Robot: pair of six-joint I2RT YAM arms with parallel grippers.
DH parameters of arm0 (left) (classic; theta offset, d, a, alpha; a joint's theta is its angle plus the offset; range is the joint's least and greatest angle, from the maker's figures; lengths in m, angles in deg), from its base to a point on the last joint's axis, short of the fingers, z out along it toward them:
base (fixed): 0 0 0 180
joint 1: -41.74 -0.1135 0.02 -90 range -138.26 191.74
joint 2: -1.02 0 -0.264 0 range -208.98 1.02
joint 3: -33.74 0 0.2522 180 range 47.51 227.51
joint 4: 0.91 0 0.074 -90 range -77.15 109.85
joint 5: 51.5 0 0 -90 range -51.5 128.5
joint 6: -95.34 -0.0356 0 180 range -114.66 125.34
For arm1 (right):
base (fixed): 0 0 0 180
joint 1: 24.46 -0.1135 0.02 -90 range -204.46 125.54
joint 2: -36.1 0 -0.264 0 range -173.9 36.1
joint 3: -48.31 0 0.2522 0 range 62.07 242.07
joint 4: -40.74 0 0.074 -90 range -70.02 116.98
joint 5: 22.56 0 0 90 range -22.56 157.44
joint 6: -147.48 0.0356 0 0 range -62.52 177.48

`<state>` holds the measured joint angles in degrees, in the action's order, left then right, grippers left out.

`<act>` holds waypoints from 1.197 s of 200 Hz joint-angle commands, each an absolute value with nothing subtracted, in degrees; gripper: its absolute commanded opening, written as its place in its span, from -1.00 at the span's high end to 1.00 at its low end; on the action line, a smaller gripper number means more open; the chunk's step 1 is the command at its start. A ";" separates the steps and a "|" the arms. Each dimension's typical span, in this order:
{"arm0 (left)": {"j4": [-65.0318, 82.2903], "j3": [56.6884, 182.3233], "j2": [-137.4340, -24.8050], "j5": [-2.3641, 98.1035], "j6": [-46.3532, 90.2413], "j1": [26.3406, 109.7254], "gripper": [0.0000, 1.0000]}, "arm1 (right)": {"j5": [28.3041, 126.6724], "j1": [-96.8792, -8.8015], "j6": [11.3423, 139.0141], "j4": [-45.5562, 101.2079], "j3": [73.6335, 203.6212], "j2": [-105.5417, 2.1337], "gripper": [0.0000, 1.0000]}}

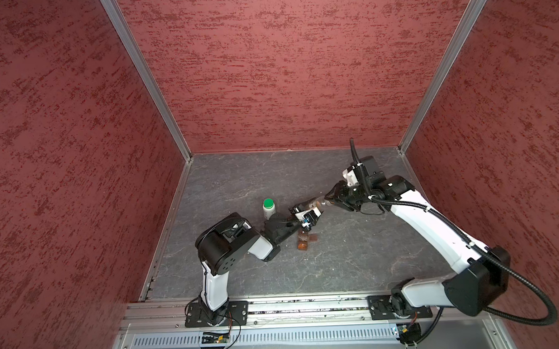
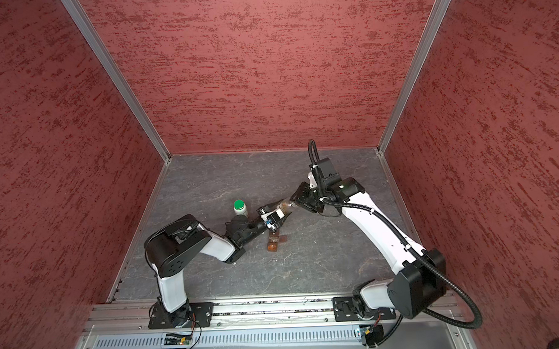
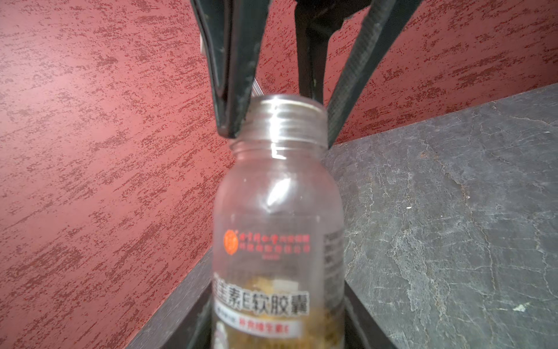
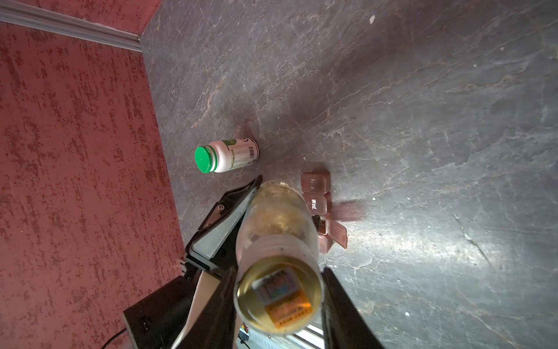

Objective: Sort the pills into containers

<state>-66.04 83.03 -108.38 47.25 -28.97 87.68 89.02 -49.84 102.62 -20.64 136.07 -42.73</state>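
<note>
While the left claw (image 1: 309, 211) and right claw (image 3: 279, 136) clamp the clear bottle (image 3: 277, 211) at body and capped neck, the containers (image 4: 315, 202) are translucent brown cells, one lid (image 4: 338, 232) open.

Left wrist view: bottle (image 3: 277, 211) base cut off by frame edge, label blurred; pills (image 3: 262, 282) only yellow smear inside; containers (image 4: 314, 184) partly hidden behind bottle in right wrist view, contents untellable

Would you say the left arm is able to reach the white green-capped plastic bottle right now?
Likely within reach, but not yet: the left end effector is shut on the clear amber plastic bottle. The white green-capped bottle stands close beside that arm, with nothing between them.
</note>
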 commanded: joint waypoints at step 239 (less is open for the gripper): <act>-60.86 63.92 -87.59 42.82 -24.40 90.74 1.00 | 71.77 -49.33 71.37 -21.40 127.83 -39.44 0.60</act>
<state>-61.54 65.55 -90.63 45.92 -25.93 89.95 80.12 -49.63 60.53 -21.69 130.89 -36.13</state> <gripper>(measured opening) 0.531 0.422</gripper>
